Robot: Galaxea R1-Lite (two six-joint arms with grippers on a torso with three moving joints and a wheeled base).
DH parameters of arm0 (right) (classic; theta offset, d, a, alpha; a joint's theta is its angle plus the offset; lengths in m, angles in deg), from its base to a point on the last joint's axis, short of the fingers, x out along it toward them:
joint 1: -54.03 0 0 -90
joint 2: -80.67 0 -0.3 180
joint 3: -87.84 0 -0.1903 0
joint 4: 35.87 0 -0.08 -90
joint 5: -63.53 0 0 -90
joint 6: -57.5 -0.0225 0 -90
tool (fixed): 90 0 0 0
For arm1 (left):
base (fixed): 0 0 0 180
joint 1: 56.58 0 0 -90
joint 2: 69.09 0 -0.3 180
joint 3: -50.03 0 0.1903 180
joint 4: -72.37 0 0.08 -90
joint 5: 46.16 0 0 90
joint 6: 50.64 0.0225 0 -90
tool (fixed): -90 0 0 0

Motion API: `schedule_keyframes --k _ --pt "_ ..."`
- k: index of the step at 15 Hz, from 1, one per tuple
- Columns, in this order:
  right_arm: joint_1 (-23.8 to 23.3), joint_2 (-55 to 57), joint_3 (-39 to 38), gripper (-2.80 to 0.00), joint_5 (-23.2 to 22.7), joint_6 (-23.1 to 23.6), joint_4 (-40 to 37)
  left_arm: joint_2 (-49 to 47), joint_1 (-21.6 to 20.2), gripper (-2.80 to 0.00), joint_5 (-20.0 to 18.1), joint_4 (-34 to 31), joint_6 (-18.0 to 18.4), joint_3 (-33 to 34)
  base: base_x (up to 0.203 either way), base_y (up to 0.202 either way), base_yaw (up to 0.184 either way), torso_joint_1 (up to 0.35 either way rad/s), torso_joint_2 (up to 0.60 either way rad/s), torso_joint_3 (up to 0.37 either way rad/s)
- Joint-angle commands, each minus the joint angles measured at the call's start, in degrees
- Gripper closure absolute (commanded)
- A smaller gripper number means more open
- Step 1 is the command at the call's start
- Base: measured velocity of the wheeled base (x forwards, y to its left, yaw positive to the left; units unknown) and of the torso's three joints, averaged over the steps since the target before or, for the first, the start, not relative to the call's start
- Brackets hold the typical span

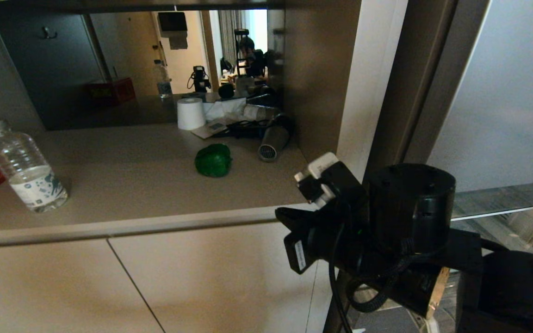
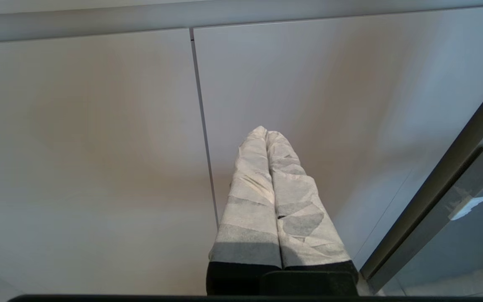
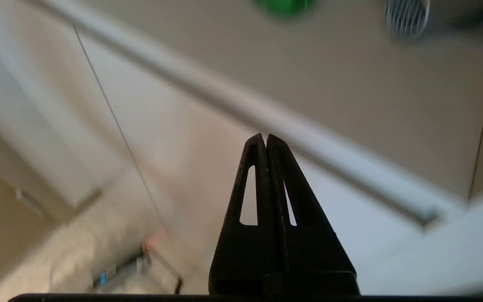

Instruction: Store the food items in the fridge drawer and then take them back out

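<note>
The right gripper (image 3: 265, 138), jaws pressed together and empty, is below the bench (image 1: 123, 185) edge. The bell pepper (image 1: 213, 160) sits on the bench beside the hair dryer (image 1: 273, 141). It looks light, firm and glossy, likely slippery; take it across its widest middle.

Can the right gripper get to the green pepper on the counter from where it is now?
Probably yes: the right gripper is shut, empty, below the counter edge; the green pepper sits in the open, hair dryer beside it.

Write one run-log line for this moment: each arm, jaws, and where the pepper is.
right gripper: jaws shut, empty, below counter edge | left gripper: jaws shut, facing cabinet doors | green bell pepper: on counter, beside hair dryer
</note>
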Motion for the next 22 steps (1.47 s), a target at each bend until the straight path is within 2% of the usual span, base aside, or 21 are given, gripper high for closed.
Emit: schedule_keyframes --k 1,3,8,13,17,22 --pt "2.0 2.1 4.3 0.0 1.3 0.4 0.2 0.0 0.0 0.0 0.0 0.0 0.0 0.0 0.0 0.0 0.0 0.0 0.0 0.0" --pt "3.3 2.1 4.2 0.0 4.9 1.8 0.3 0.0 0.0 0.0 0.0 0.0 0.0 0.0 0.0 0.0 0.0 0.0 0.0 0.0" --pt "3.3 2.1 3.3 0.0 5.2 2.2 0.3 0.0 0.0 0.0 0.0 0.0 0.0 0.0 0.0 0.0 0.0 0.0 0.0 -0.008" --pt "3.4 2.4 4.8 0.0 5.8 2.6 0.3 0.0 0.0 0.0 0.0 0.0 -0.4 0.0 0.0 0.0 0.0 0.003 0.0 -0.161" --pt "6.0 2.9 5.7 0.0 5.9 3.4 0.3 0.0 0.0 0.0 0.0 0.0 -0.5 0.0 0.0 0.0 0.0 0.003 0.0 -0.186" --pt "7.5 9.6 17.1 0.0 5.9 4.5 0.4 0.0 0.0 0.0 0.0 0.0 -0.5 0.0 0.0 0.0 0.0 0.001 0.0 -0.027"
